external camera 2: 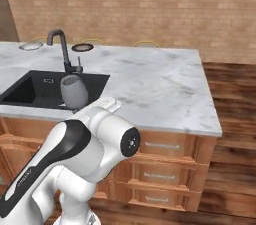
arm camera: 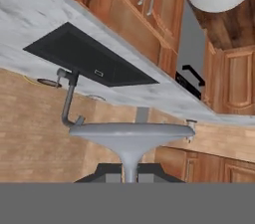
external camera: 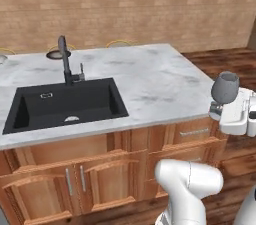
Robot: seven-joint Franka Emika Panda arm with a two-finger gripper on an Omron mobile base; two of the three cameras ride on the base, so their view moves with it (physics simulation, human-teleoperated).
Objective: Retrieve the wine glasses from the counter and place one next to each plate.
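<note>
Kitchen: sink [external camera: 65,105], marble island [external camera: 160,81]

I carried one smoky-grey wine glass [external camera: 225,88] by its stem, bowl upright, in front of the marble island. A dark brown plate [external camera 2: 82,47] lay flat behind the faucet.

Both base views look down across the island top [external camera: 150,76] and sink [external camera 2: 45,89]; the hand view is rolled over.
</note>
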